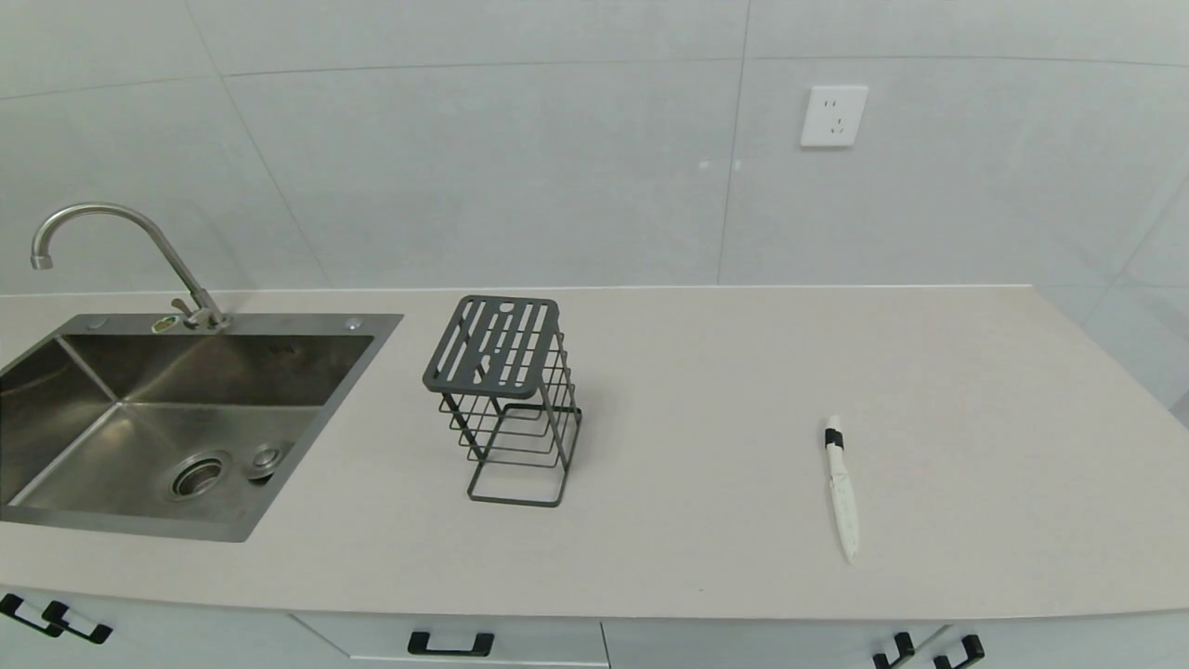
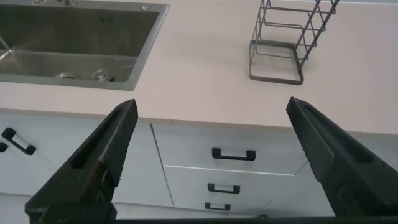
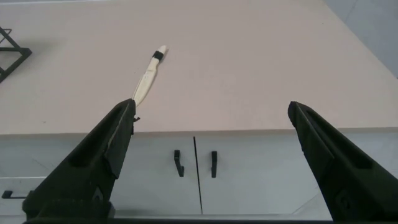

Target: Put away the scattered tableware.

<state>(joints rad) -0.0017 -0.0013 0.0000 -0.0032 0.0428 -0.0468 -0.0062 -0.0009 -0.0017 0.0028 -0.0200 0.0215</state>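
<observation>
A white knife (image 1: 842, 488) with a black band near its handle end lies flat on the beige counter (image 1: 725, 390), right of centre; its blade points toward the front edge. It also appears as the knife (image 3: 148, 73) in the right wrist view. A dark wire utensil rack (image 1: 506, 395) with a slotted top stands mid-counter, and its base (image 2: 281, 51) shows in the left wrist view. My left gripper (image 2: 214, 118) is open, held off the counter's front edge before the drawers. My right gripper (image 3: 211, 118) is open too, held in front of the counter near the knife.
A steel sink (image 1: 167, 418) with a curved faucet (image 1: 111, 251) is set into the counter at the left. A tiled wall with a socket (image 1: 833, 115) stands behind. Drawers and cabinet doors with black handles (image 2: 233, 154) run below the counter edge.
</observation>
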